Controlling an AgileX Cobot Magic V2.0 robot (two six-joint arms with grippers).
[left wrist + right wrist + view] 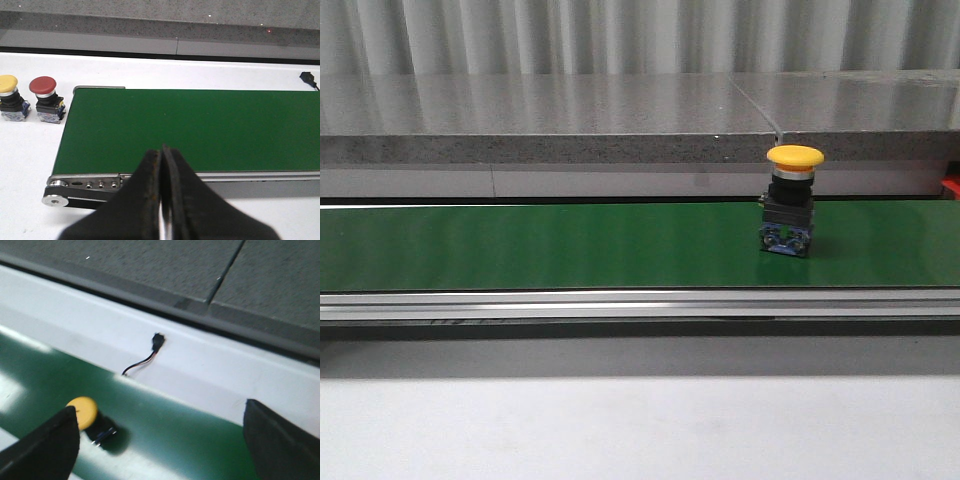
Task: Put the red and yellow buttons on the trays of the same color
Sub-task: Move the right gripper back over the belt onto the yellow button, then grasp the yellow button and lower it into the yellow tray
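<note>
On the front view I see one yellow button (794, 200) standing upright on the green belt (540, 245), toward the right end, cap up and its blue-and-black base down. Neither arm shows in that view.

My right gripper (160, 440) has its jaws spread wide; only the two dark fingers (42, 447) show at the edges of the right wrist picture. The yellow button (83, 412) lies just beside one finger, at the inner edge of it, not between the pads and not touching either that I can make out. That picture is blurred. A small black plug with a thin wire (150, 352) lies on the white table (210, 365) beyond the belt's edge.

My left gripper (161, 200) has its jaws pressed together with nothing between them, hanging over the near rail of the belt (200, 130) by its end roller. Off that end of the belt, on the white table, stand a second yellow button (10, 97) and a red button (46, 99), side by side, both upright and well apart from the left fingers.
</note>
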